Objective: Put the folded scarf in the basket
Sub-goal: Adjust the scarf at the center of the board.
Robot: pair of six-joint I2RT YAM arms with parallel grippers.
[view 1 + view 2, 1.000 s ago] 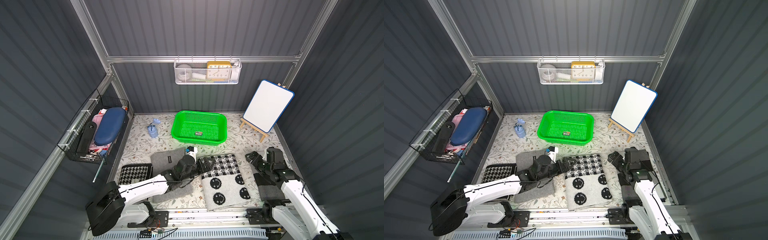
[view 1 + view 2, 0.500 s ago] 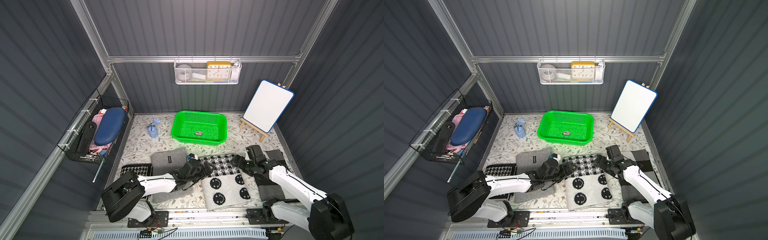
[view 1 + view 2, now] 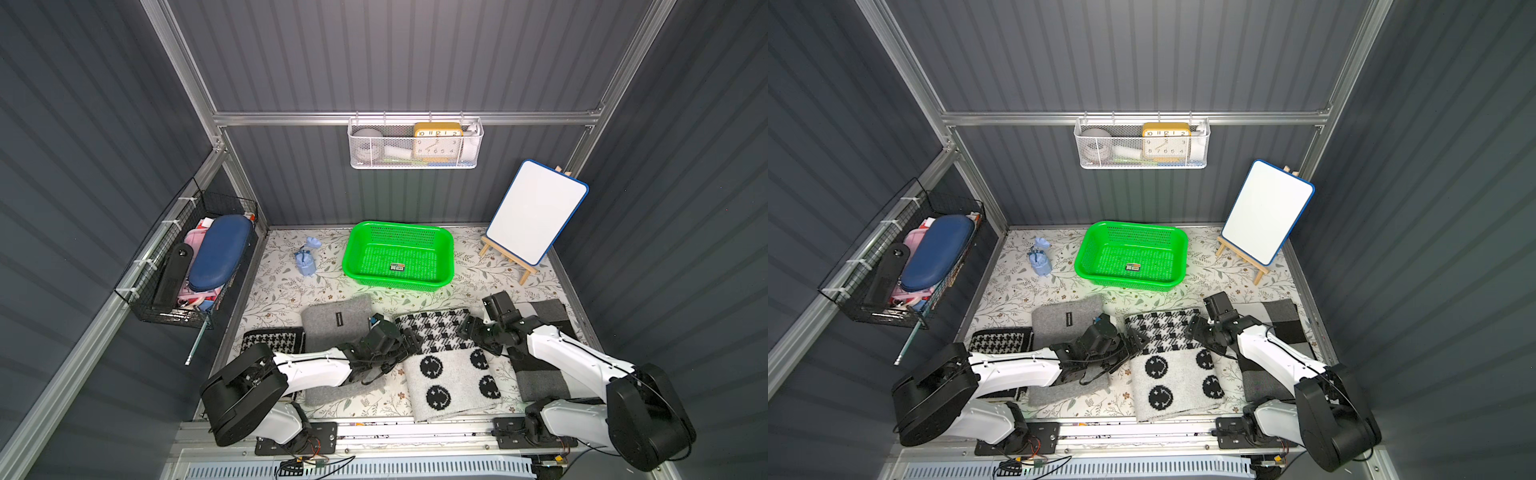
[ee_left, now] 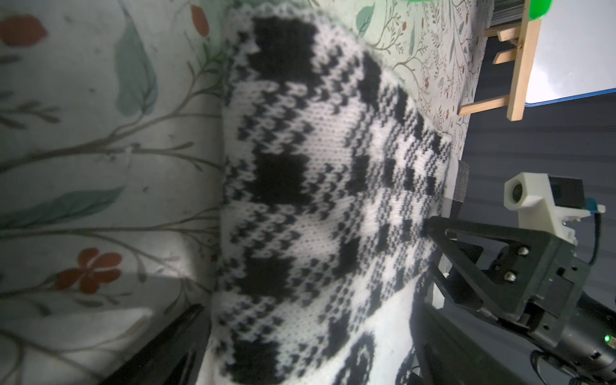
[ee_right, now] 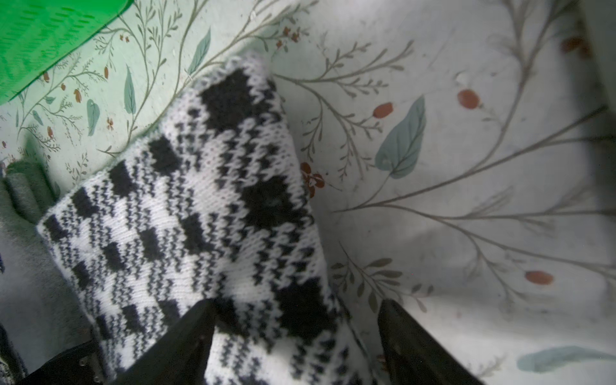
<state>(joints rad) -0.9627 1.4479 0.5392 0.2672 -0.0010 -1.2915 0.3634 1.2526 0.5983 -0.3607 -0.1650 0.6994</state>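
Note:
The folded scarf [image 3: 449,365] [image 3: 1171,361], black-and-white houndstooth with smiley faces, lies flat on the floral mat near the front. Behind it sits the bright green basket [image 3: 395,282] [image 3: 1125,283], holding only a small sticker. My left gripper [image 3: 409,340] [image 4: 306,350] is low at the scarf's left far corner, open, with the knit [image 4: 300,200] between its fingers. At the right far corner, my right gripper [image 3: 465,328] [image 5: 293,333] is open too. One of its fingers [image 5: 186,333] rests over the scarf [image 5: 200,216], the other finger [image 5: 406,333] over the mat.
A grey folded cloth [image 3: 336,320] and a small houndstooth one [image 3: 272,340] lie left of the scarf. A grey-and-black cloth [image 3: 544,370] lies to the right. A whiteboard on an easel [image 3: 536,212] stands back right. A small blue object [image 3: 305,259] sits left of the basket.
My right arm swung in from the right cloth to the scarf's right far corner, its jaws narrowing a little. The left gripper settled lower onto the left corner.

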